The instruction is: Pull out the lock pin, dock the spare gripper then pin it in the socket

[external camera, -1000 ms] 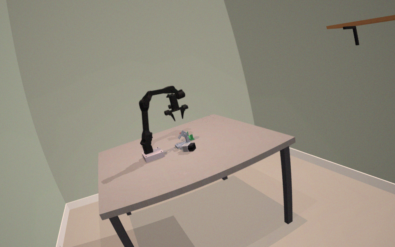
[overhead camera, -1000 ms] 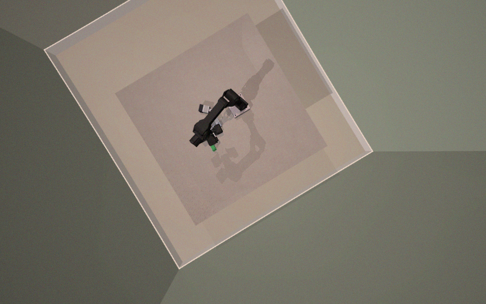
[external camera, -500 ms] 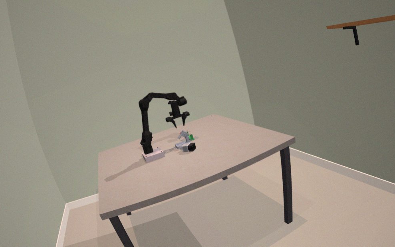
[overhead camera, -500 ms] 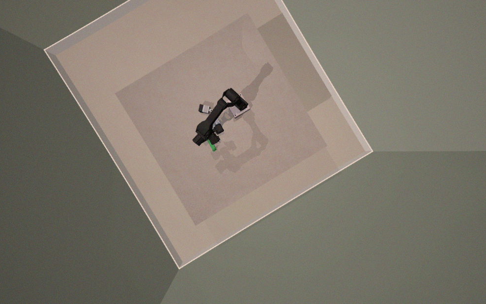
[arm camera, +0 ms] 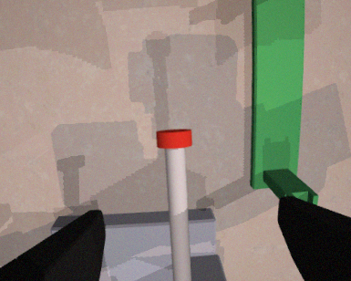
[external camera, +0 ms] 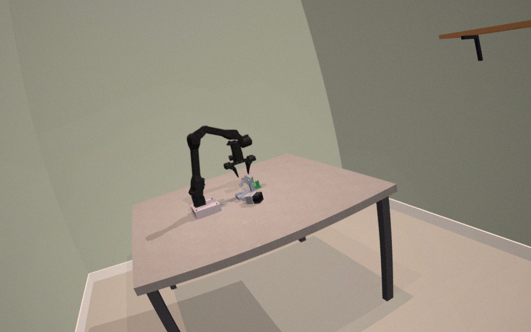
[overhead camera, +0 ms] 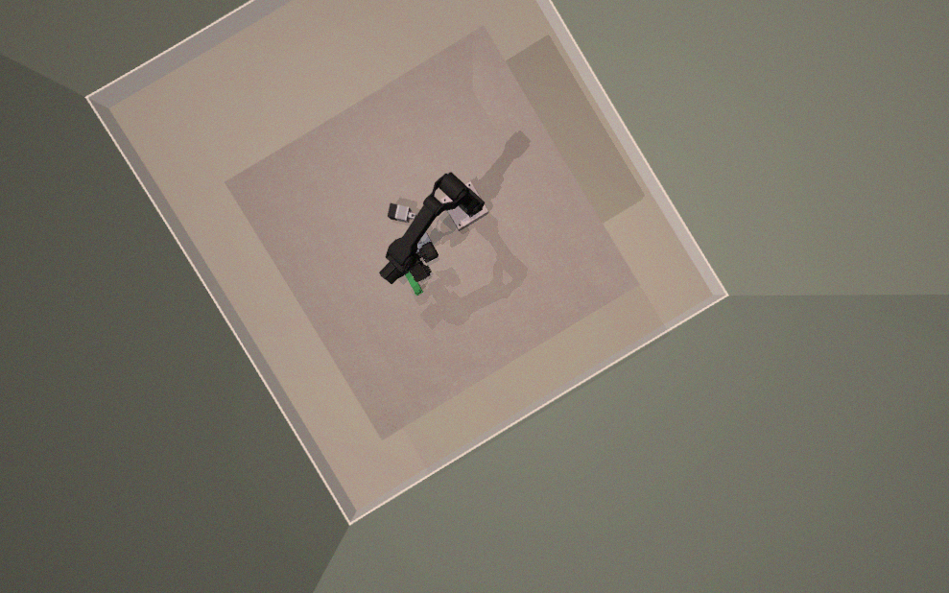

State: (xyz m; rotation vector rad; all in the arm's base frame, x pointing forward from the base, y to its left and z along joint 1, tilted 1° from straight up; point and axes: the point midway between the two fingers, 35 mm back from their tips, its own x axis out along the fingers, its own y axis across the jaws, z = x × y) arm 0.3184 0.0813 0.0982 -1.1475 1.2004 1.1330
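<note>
My gripper point(external camera: 242, 175) point(arm camera: 190, 207) is open and empty, pointing down just above the mount. The lock pin point(arm camera: 176, 182), a pale rod with a red head point(arm camera: 174, 139), stands out of the mount and shows between my fingers in the wrist view, nearer the left one. The grey-blue mount point(overhead camera: 424, 241) point(external camera: 252, 186) point(arm camera: 198, 234) stands on the table; the arm partly hides it from above, and the socket is out of the wrist view. The spare gripper point(overhead camera: 400, 212) point(external camera: 255, 197), grey with a black end, lies beside the mount.
A green holder point(overhead camera: 415, 285) point(external camera: 257, 184) point(arm camera: 277, 82) with raised ends lies beyond the mount, to the right in the wrist view. My arm's pale base point(overhead camera: 474, 215) point(external camera: 206, 208) sits on the table point(external camera: 321, 185). A wooden shelf point(external camera: 506, 27) is on the wall.
</note>
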